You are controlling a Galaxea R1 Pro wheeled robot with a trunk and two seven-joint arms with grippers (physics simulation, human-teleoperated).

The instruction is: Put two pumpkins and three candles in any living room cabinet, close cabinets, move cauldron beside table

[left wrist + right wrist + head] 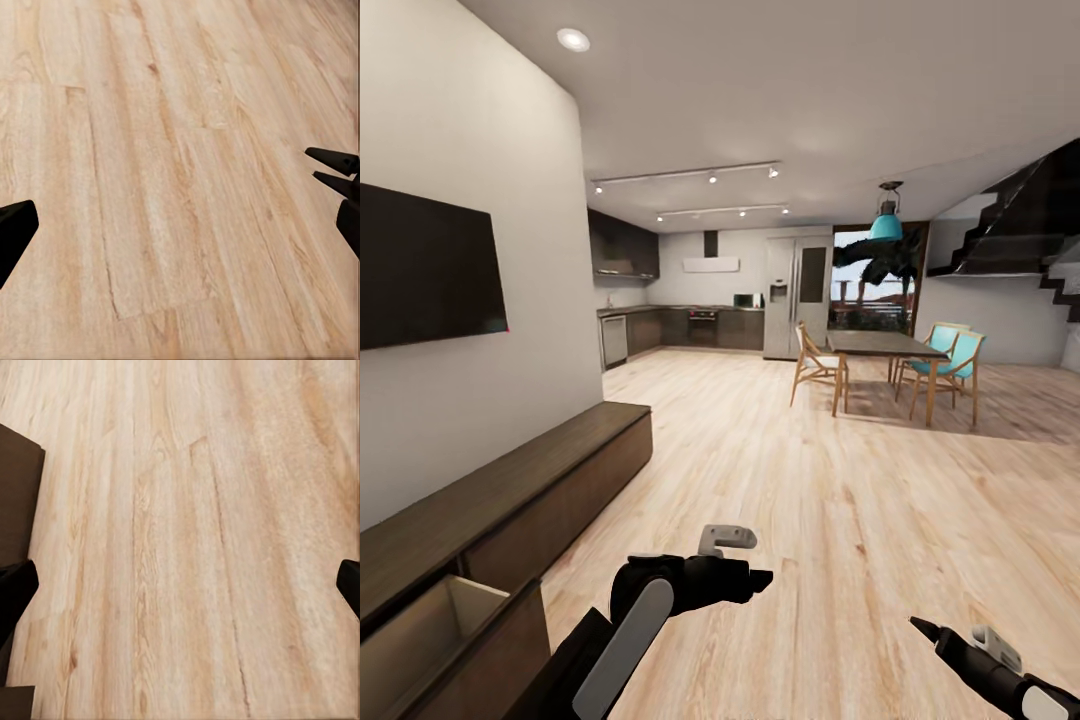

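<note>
Along the left wall, beneath a wall-mounted television (422, 265), runs the cabinet (530, 500), a long, low dark-brown unit with a flat top. Its nearest compartment (435, 635) stands open at the lower left of the head view, showing a pale inner lining; what can be seen of the interior holds nothing, though the lower part is hidden by the front panel. The remaining front panels sit flush.

Left claw (755, 577) hangs over the wooden floor (840, 520), just beside the open compartment; in the left wrist view its dark fingertips (16, 232) stand at opposite edges of the frame with bare planks between them (spread, pinching nothing). Right claw (922, 628) reaches in from the lower right of the head view, also above the floor; in the right wrist view its fingertips (15, 596) likewise sit far apart at the frame's edges, empty, with a dark-brown edge of the cabinet (19, 502) near one side.

Beyond, a dark dining table (885, 345) with wooden legs stands in mid-room, a wooden chair (818, 366) on its near-left side and turquoise chairs (952, 362) on its right. A kitchen (680, 325) with a steel refrigerator (797, 296) closes the far end, and a dark staircase (1025, 225) rises at right.
</note>
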